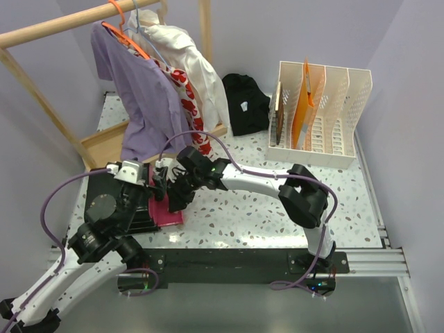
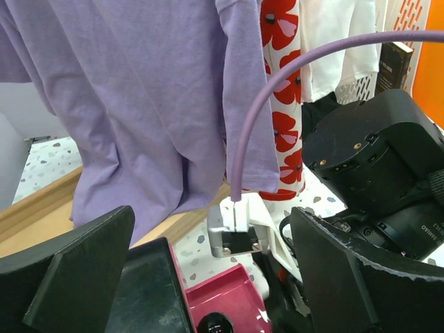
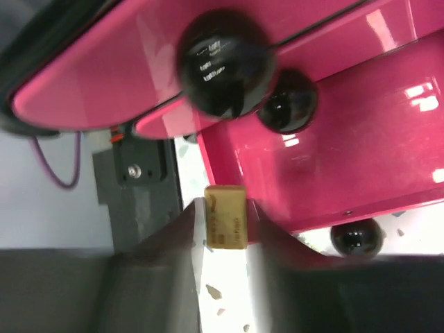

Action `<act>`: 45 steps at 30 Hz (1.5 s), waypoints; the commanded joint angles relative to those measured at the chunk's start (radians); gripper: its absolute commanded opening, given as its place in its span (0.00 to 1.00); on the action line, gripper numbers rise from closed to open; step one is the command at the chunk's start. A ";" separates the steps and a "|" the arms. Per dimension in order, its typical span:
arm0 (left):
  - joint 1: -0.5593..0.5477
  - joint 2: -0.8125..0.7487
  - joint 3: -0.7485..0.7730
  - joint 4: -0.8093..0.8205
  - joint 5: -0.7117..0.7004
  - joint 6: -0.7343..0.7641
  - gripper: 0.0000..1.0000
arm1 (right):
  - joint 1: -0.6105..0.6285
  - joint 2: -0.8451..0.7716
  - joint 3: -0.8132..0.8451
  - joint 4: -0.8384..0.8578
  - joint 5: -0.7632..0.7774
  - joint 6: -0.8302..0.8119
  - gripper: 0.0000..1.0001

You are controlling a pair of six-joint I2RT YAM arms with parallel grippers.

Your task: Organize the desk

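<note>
A small tan block (image 3: 225,216) is held between the fingers of the right gripper (image 3: 223,223), close to a pink drawer unit (image 3: 333,139) with black knobs (image 3: 222,62). The left gripper (image 2: 211,229) is spread wide nearby. The desk (image 1: 277,201) is seen beneath both arms.

The left gripper (image 2: 211,222) stands with its jaws spread fully wide. The right arm (image 1: 257,182) reaches leftward with its elbow bent, its wrist just ahead of those jaws. The right gripper (image 3: 225,232) pinches a small tan block (image 3: 225,215) between its fingertips.
</note>
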 commanded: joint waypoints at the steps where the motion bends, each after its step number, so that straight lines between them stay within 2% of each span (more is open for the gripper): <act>1: 0.010 0.008 -0.026 0.081 -0.045 -0.010 1.00 | 0.009 0.001 0.059 0.049 0.101 0.106 0.99; 6: 0.011 -0.026 -0.041 0.104 -0.010 -0.015 1.00 | 0.010 -0.045 0.036 0.016 0.104 0.003 0.99; 11: 0.013 -0.032 -0.047 0.120 0.050 -0.015 1.00 | 0.010 -0.140 0.016 -0.098 -0.029 -0.219 0.99; 18: 0.011 -0.025 -0.058 0.128 0.156 -0.104 1.00 | 0.003 -0.359 -0.102 -0.337 0.105 -0.599 0.99; 21: 0.011 0.024 -0.026 0.079 0.231 -0.185 1.00 | -0.017 -0.459 -0.194 -0.415 0.162 -0.692 0.99; 24: 0.011 0.106 0.032 -0.021 0.359 -0.283 0.93 | -0.071 -0.518 -0.263 -0.476 0.164 -0.724 0.99; 25: 0.010 0.156 0.049 -0.076 0.451 -0.298 0.90 | -0.092 -0.556 -0.290 -0.486 0.146 -0.724 0.99; 28: 0.010 0.251 0.118 -0.202 0.574 -0.369 0.84 | -0.197 -0.617 -0.336 -0.518 0.031 -0.735 0.99; 31: -0.006 0.293 0.132 -0.271 0.640 -0.435 0.80 | -0.272 -0.668 -0.399 -0.498 -0.023 -0.738 0.99; 35: -0.032 0.327 0.118 -0.323 0.648 -0.516 0.78 | -0.387 -0.719 -0.467 -0.472 -0.028 -0.717 0.99; 38: -0.033 0.330 0.099 -0.350 0.601 -0.542 0.78 | -0.421 -0.716 -0.482 -0.501 -0.013 -0.732 0.99; 43: -0.038 0.417 0.080 -0.353 0.627 -0.564 0.78 | -0.425 -0.725 -0.502 -0.527 -0.029 -0.799 0.99; 45: -0.071 0.458 0.083 -0.378 0.627 -0.573 0.76 | -0.427 -0.731 -0.507 -0.524 -0.037 -0.804 0.99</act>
